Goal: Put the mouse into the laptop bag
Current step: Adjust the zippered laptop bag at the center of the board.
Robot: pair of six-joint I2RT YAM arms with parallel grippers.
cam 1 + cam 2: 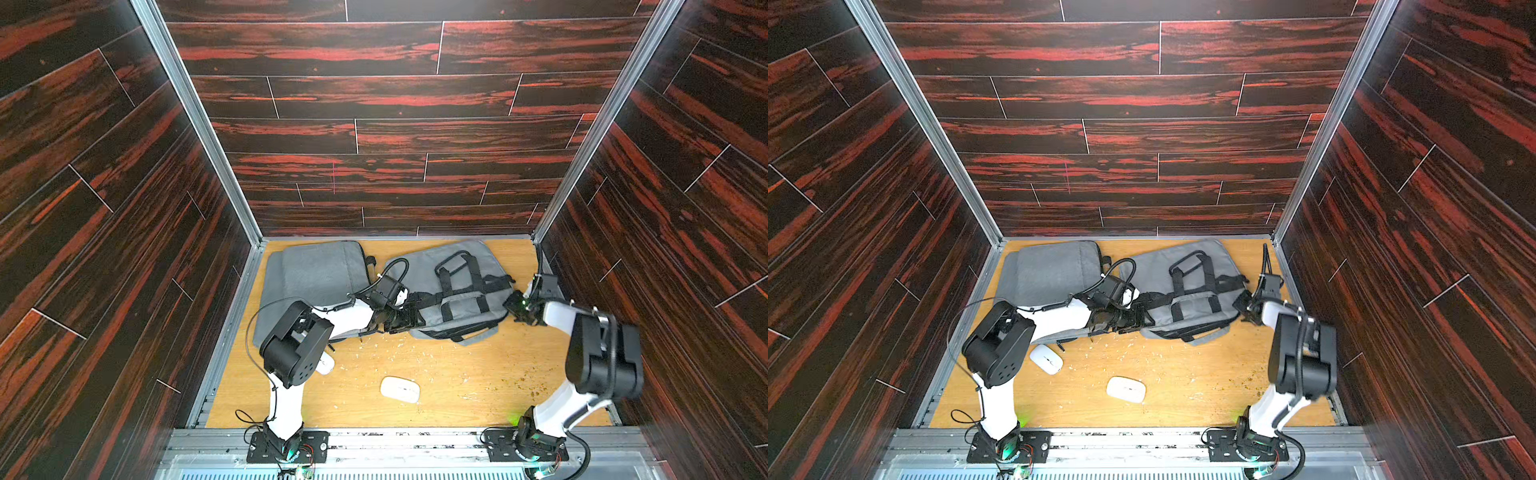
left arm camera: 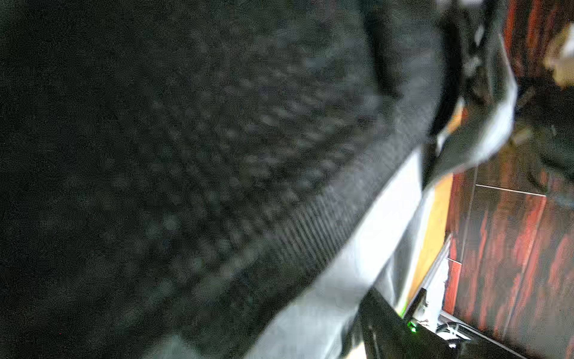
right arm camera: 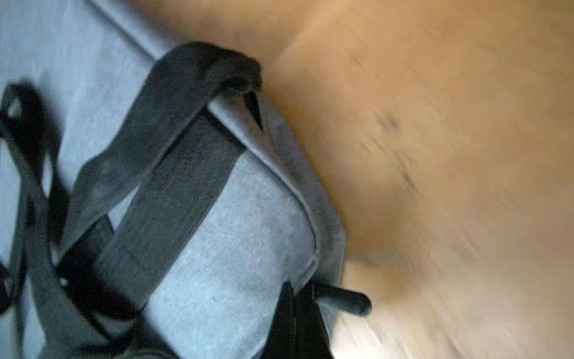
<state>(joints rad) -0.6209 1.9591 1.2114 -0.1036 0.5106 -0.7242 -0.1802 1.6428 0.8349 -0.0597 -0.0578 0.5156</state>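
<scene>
Back-left on the wooden surface (image 1: 469, 386): plain gray bag (image 1: 316, 274), lying flat in the corner. Left arm (image 1: 291, 353) reaches across its front edge.

White mouse (image 1: 1045, 359) sits on the surface just in front of that bag, right beside the left arm's elbow. The elbow hides most of it in a top view.

Left tool (image 1: 409, 319) is at the left edge of the laptop bag (image 1: 453, 286), over a black strap (image 1: 432, 297). Left wrist view is filled with blurred dark mesh fabric at very close range. Can't tell if the jaws are spread or pinching anything.

Second white mouse (image 1: 400, 389) is centre-front, flat on bare surface. It's well apart from both bags and both tools. Neither mouse is in a bag. Pale crumbs (image 1: 395, 345) are scattered between it and the bags.

Laptop bag is gray with black handles and straps on top. It lies flat at centre-right back, just beside the plain bag.

Right tool (image 1: 515, 306) is at the laptop bag's right corner, jaws pressed together. Right wrist view shows that corner with a black webbing handle (image 3: 174, 149). A black zipper pull (image 3: 344, 300) pokes out past the bag's edge. Can't tell whether any fabric is pinched.
</scene>
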